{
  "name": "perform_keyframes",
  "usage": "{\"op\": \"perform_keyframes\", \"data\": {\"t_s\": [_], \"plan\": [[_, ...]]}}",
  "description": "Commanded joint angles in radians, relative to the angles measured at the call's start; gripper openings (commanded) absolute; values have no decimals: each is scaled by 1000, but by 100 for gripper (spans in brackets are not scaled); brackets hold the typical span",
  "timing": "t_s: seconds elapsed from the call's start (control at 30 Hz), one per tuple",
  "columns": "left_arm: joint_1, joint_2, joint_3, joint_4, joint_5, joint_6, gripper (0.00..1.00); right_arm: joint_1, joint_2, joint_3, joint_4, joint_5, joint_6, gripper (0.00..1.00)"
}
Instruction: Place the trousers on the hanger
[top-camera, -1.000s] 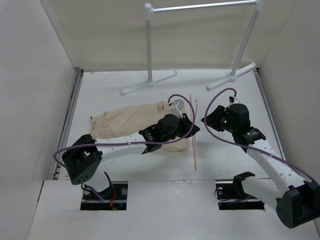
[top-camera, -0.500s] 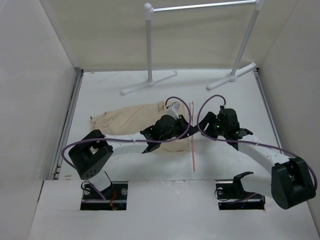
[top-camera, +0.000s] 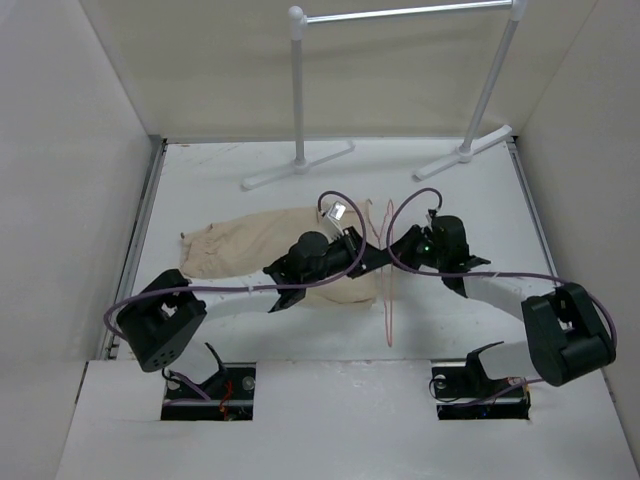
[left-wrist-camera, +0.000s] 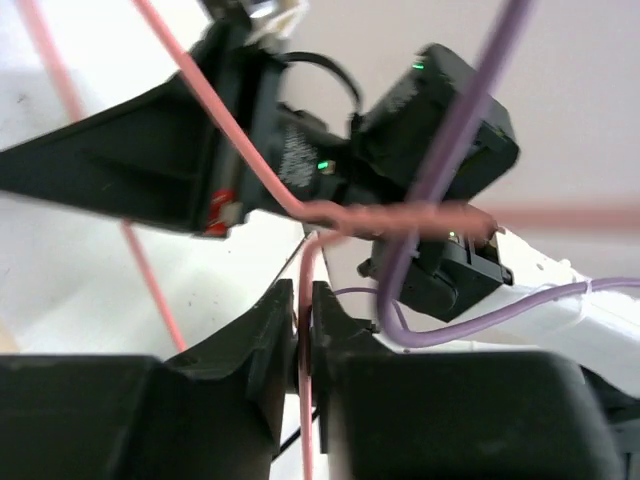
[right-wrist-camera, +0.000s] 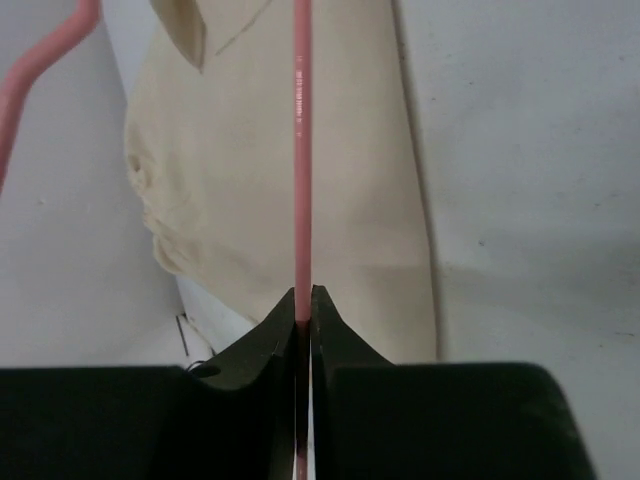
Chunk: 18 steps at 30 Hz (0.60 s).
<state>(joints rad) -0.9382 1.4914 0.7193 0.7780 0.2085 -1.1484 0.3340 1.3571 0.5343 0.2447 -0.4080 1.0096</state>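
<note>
The beige trousers (top-camera: 255, 245) lie flat at mid table, partly under my left arm; they also show in the right wrist view (right-wrist-camera: 300, 150). The thin pink wire hanger (top-camera: 388, 300) stands lifted between the two arms. My left gripper (top-camera: 375, 258) is slightly open around the hanger wire (left-wrist-camera: 305, 330) just below its twisted neck (left-wrist-camera: 390, 215). My right gripper (top-camera: 400, 248) is shut on a straight run of the hanger wire (right-wrist-camera: 301, 150), held above the trousers. The two grippers are almost touching.
A white pipe garment rack (top-camera: 298, 90) with feet stands at the back of the table. White walls enclose the table on the left, right and back. Purple cables (top-camera: 345, 200) loop over both wrists.
The right gripper has moved left onto the hanger and closed on it. The hanger has stayed off the table. The left gripper has shifted slightly left and stayed on the wire.
</note>
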Motion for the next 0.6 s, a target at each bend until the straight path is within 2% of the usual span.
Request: {"op": "perform_keyframes", "data": {"t_s": [0.0, 0.07, 0.13, 0.3, 0.57], "plan": [[19, -94, -47, -23, -6, -27, 21, -23, -81, 13, 96, 3, 34, 9], [26, -123, -60, -110, -24, -19, 36, -36, -108, 42, 42, 23, 14, 6], [25, -137, -54, -182, -35, -8, 41, -34, -118, 67, 5, 50, -17, 5], [-6, -146, -11, -337, -79, 22, 40, -26, -122, 115, -58, 135, -72, 4], [-55, -183, 106, -673, -294, 113, 35, -20, -116, 145, -131, 149, -157, 4]]}}
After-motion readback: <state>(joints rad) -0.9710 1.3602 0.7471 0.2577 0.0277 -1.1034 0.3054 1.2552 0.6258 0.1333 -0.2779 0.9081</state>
